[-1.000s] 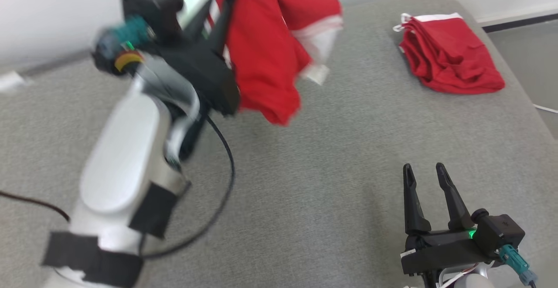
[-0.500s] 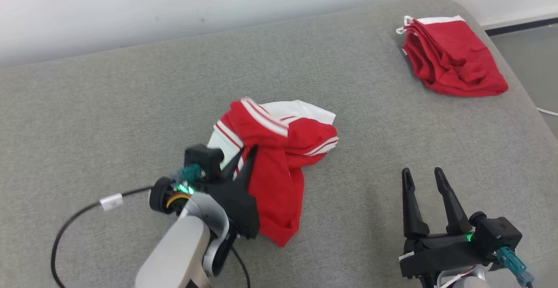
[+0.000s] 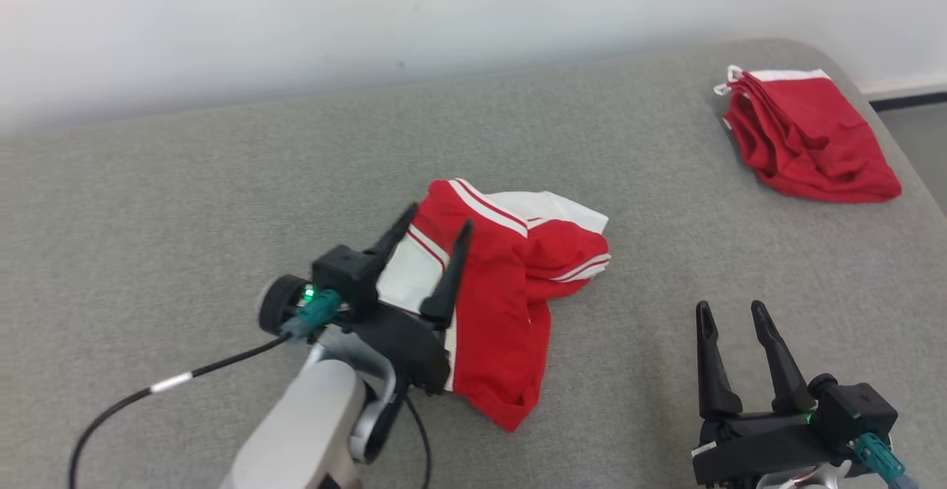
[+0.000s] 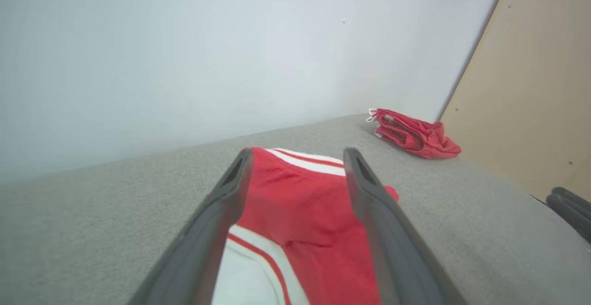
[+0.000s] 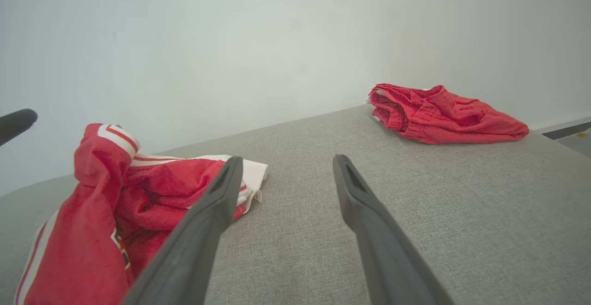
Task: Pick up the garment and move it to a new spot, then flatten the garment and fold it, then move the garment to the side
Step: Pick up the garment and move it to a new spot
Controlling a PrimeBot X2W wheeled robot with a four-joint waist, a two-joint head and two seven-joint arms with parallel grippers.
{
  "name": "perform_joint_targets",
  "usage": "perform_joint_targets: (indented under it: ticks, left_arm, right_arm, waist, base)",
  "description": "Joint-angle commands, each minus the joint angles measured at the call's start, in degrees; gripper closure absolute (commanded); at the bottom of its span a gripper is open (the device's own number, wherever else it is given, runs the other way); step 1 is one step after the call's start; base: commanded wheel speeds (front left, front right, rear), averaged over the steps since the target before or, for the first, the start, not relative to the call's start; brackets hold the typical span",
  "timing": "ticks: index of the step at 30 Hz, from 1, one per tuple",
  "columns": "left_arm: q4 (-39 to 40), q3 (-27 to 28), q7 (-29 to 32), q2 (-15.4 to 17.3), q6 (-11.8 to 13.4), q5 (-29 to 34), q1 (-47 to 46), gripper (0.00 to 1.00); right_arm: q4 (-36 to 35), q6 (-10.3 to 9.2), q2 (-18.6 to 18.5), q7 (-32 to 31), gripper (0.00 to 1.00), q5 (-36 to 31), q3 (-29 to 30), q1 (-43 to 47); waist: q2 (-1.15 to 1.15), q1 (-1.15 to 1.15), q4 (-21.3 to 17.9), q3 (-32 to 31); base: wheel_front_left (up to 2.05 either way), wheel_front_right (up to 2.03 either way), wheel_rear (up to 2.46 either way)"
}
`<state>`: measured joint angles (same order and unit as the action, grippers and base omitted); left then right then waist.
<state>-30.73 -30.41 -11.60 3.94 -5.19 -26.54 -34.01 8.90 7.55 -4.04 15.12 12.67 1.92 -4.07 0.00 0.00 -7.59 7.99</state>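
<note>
- Since 1 second ago the red and white garment [image 3: 503, 311] has come down: it then hung in the air from the left gripper [image 3: 438, 221] and now lies in a crumpled heap near the middle of the grey padded surface [image 3: 222, 178]
- The left gripper's 2 fingers, pinched together on the cloth 0.5 seconds ago, now stand spread wide and grip nothing
- They point over the heap's near left part, above a white panel with red stripes; whether the tips touch the cloth cannot be told
- The right gripper [image 3: 730, 308] hangs by the surface's near right edge, its fingers wide apart and empty, well apart from the garment
- A second red garment [image 3: 806, 141] lies folded at the far right corner
- A black cable [image 3: 185, 378] trails from the left wrist toward the near left edge
</note>
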Motion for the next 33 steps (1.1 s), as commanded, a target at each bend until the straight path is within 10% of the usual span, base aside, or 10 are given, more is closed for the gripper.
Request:
perform_joint_targets:
  ticks: [1, 19, 33]
  left_arm:
    - [1.11, 0.83, -0.72, 1.47, 0.61, 0.49, 0.91, 0.00]
    - [14.24, 12.97, -3.61, 12.27, 5.27, 1.33, 15.00, 0.00]
    - [24.22, 25.64, -3.62, 11.49, 4.14, 6.64, 32.25, 0.00]
  right_arm:
    - [-0.16, -0.15, -0.21, 0.01, 0.00, 0.09, 0.26, 0.86]
    - [-1.48, -0.15, -0.40, 0.01, 0.00, -0.04, 0.87, 3.75]
    - [-1.99, -0.15, -0.45, 0.01, 0.00, 0.04, 0.76, 4.87]
  waist:
    - [0.00, 0.00, 2.02, -1.85]
    - [0.00, 0.00, 8.18, -6.05]
    - [0.00, 0.00, 8.98, -6.74]
  base:
    - [0.00, 0.00, 0.00]
    - [0.00, 0.00, 0.00]
    - [0.00, 0.00, 0.00]
